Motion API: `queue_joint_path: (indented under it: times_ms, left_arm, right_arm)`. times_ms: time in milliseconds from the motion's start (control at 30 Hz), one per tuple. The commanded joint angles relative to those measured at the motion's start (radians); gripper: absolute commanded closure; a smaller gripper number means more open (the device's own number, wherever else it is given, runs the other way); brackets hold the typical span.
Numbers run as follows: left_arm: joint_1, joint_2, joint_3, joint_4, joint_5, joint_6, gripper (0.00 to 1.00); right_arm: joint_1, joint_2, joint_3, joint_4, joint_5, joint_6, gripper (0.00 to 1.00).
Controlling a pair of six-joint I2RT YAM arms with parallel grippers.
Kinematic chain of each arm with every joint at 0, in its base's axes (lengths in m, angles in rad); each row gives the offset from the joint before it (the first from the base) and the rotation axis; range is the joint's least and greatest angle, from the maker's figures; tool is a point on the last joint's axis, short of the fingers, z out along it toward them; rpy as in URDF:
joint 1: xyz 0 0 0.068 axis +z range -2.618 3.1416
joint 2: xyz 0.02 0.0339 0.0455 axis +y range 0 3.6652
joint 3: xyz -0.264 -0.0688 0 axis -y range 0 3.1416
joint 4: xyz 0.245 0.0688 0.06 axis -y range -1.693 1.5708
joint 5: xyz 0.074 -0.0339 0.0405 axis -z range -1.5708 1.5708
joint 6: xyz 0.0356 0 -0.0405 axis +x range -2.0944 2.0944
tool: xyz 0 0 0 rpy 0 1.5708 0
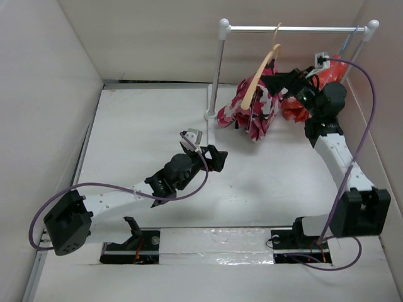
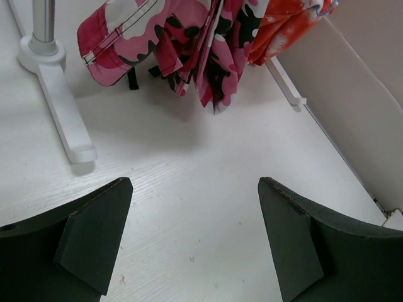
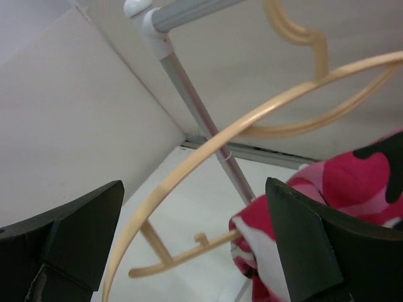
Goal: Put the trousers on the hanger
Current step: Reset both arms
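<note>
The tan hanger (image 1: 261,70) hangs by its hook from the rack rail and tilts down to the left. The camouflage trousers (image 1: 255,112) drape over its lower bar and hang in folds above the table. In the right wrist view the hanger's curved arm (image 3: 208,148) runs between my open fingers, and the trousers (image 3: 340,189) sit on the bar beside the right finger. My right gripper (image 1: 272,80) is open at the hanger, holding nothing. My left gripper (image 1: 220,160) is open and empty over bare table, short of the trousers (image 2: 182,38).
A white clothes rack (image 1: 217,69) stands at the back, its foot (image 2: 60,107) lying on the table left of the trousers. An orange-red floral cloth (image 1: 296,110) hangs behind the right gripper and shows in the left wrist view (image 2: 283,25). White walls enclose the table.
</note>
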Motion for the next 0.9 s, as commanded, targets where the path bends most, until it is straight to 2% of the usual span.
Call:
queue_joint_path:
  times_ms: [0, 167, 333, 567, 733, 867]
  left_arm:
    - [-0.001, -0.006, 0.031, 0.052, 0.034, 0.006, 0.2]
    - [-0.001, -0.033, 0.006, 0.082, 0.006, 0.013, 0.2]
    - [-0.001, -0.084, -0.017, 0.09, -0.043, 0.007, 0.2]
    - [-0.001, -0.26, -0.11, -0.033, -0.118, -0.072, 0.2]
    - [-0.001, -0.351, -0.21, -0.103, -0.12, -0.152, 0.2]
    - [-0.001, -0.35, -0.239, -0.132, -0.104, -0.214, 0.21]
  right_arm:
    - [0.008, -0.156, -0.119, -0.041, 0.118, -0.165, 0.0]
    - [0.008, -0.429, -0.359, -0.128, 0.224, -0.259, 0.0]
    - [0.018, -0.745, -0.529, -0.25, 0.209, -0.342, 0.0]
    - [0.018, -1.08, -0.726, -0.643, 0.174, -0.483, 0.0]
    - [0.05, -1.209, -0.905, -0.703, 0.128, -0.469, 0.0]
    - [0.07, -1.243, -0.986, -0.656, 0.089, -0.405, 0.0]
